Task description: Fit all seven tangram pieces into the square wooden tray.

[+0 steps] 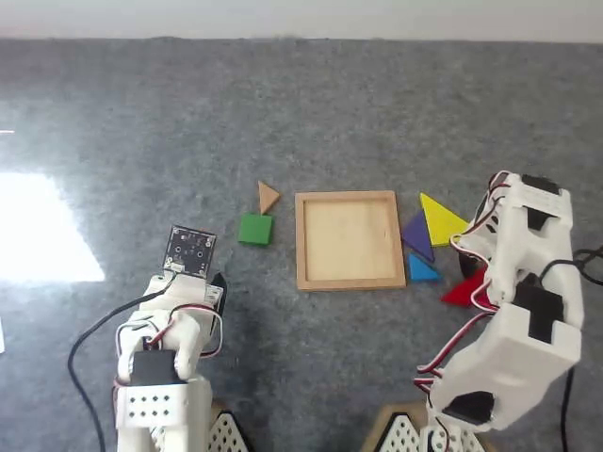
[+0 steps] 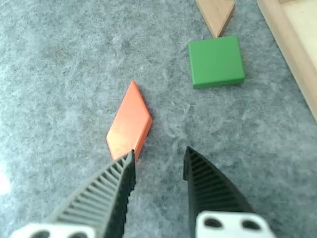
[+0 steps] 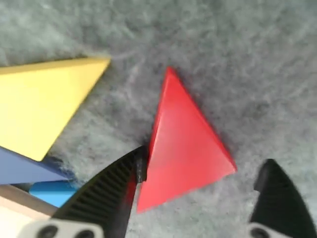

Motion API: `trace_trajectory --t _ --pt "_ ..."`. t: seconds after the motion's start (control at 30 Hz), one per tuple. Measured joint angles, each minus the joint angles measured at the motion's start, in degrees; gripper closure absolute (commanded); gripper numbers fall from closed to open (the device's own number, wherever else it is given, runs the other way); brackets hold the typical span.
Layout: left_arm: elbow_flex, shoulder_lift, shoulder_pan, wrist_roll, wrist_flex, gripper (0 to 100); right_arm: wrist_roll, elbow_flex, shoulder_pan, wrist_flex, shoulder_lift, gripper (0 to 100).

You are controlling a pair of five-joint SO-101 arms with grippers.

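Observation:
The square wooden tray lies mid-table on grey felt. Left of it sit a green square and a wooden triangle; right of it are the yellow, purple, blue and red triangles. My left gripper is open just above the felt. One fingertip touches the near corner of an orange parallelogram, which lies outside the gap. My right gripper is open and straddles the red triangle, one finger against its edge.
The left arm stands at the front left, the right arm at the front right, over the red piece. The yellow triangle lies close beside the red one. Bare felt stretches behind the tray.

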Motion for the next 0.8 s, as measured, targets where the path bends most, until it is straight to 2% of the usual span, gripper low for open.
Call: trace_trajectory --t 0.27,0.8 --pt "0.0 0.0 0.0 0.0 0.0 85 -0.2 0.0 0.0 1.9 0.6 65.0" --pt "0.0 0.0 0.0 0.0 0.0 85 -1.4 0.3 0.0 -2.2 3.0 69.5"
